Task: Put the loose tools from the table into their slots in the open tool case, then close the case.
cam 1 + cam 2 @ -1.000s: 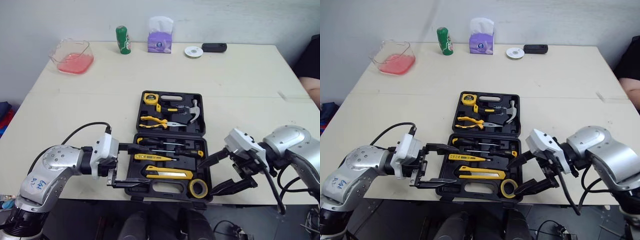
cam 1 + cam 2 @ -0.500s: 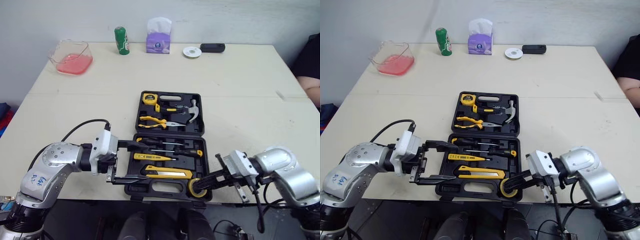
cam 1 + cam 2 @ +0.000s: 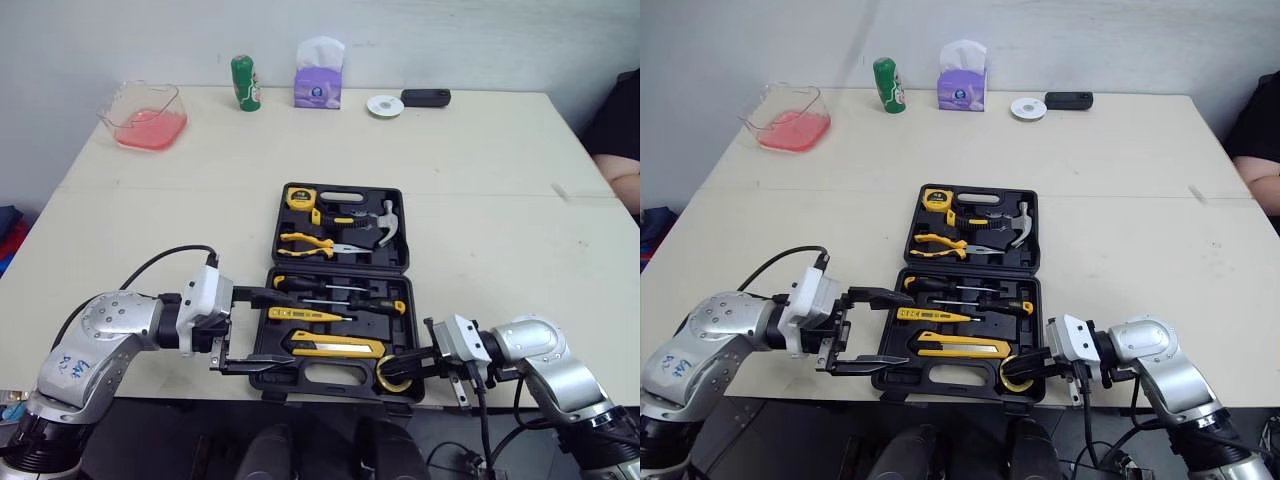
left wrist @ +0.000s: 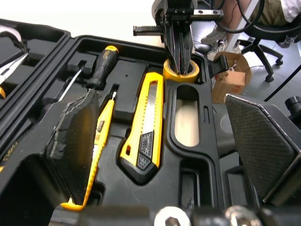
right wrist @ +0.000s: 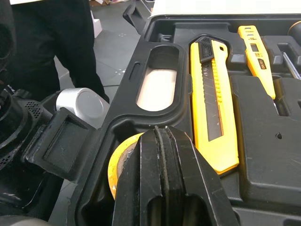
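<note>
Beige tabletop [image 3: 480, 200] w/ open black plastic tool case [image 3: 340, 267]: L gripper [image 3: 293, 329] spread wide at near-left edge, R gripper [image 3: 400, 368] pinched closed, tips inside yellow tape roll [image 5: 120, 162].

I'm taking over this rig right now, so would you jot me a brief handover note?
Left gripper: open, at the tool case's near left corner, one finger over the tray, one along the front rim.
Right gripper: shut, tips poked into the yellow tape roll in the near right corner.
Done: the tools I can see, utility knife included, sit in the case.
Left: back both grippers out, then close the open lid.
</note>
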Robot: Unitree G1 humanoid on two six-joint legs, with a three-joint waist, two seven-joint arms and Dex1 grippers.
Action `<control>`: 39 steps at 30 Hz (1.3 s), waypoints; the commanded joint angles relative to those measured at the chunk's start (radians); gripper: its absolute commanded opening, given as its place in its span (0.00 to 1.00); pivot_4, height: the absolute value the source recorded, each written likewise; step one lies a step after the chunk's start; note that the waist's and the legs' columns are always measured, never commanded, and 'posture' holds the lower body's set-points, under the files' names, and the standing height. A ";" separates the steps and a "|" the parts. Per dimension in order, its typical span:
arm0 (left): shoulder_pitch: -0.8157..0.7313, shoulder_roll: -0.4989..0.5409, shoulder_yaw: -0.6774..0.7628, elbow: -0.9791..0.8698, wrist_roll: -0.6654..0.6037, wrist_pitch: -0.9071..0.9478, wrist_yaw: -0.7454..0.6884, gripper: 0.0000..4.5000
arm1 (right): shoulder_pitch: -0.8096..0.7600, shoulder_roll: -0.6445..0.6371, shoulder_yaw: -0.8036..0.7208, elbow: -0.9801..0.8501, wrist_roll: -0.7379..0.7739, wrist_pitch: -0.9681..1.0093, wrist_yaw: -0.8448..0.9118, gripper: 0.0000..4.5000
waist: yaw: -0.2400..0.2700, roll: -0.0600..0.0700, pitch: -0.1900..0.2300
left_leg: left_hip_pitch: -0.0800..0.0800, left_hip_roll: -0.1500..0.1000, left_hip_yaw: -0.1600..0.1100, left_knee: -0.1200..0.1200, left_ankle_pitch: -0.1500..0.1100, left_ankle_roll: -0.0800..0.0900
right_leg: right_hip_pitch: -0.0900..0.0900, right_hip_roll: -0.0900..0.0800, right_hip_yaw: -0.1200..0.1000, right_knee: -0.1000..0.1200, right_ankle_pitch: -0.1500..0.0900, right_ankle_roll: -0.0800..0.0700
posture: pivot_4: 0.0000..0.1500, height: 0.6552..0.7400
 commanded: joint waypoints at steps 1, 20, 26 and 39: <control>0.029 0.011 0.044 -0.050 -0.001 -0.011 0.014 1.00 | 0.033 -0.008 0.037 0.102 -0.085 0.004 -0.025 0.01 | 0.000 -0.001 -0.001 | 0.001 0.000 -0.001 0.000 0.000 0.000 | 0.001 0.000 0.000 -0.001 0.000 0.000 | 1.00 1.00; 0.072 -0.035 0.258 0.252 0.073 -0.115 0.138 0.83 | 0.003 -0.105 -0.339 -0.039 0.124 0.296 -0.334 0.00 | 0.003 0.005 0.003 | -0.003 0.003 0.003 -0.002 -0.002 -0.002 | -0.007 0.001 -0.001 0.001 -0.002 -0.004 | 1.00 1.00; -0.072 -0.090 0.120 0.456 0.230 -0.191 0.175 0.22 | -0.064 -0.080 -0.275 0.170 -0.042 0.180 -0.376 0.00 | 0.000 0.005 0.003 | -0.004 -0.003 0.006 -0.003 0.000 0.003 | -0.008 0.000 0.001 0.004 0.000 0.000 | 1.00 1.00; -0.249 -0.239 -0.016 0.613 0.336 -0.209 0.228 0.01 | -0.182 0.045 -0.154 0.159 -0.126 0.194 -0.435 0.00 | -0.011 0.005 0.003 | -0.004 -0.002 0.008 -0.003 0.000 0.003 | -0.009 0.001 0.001 0.005 0.000 0.000 | 1.00 1.00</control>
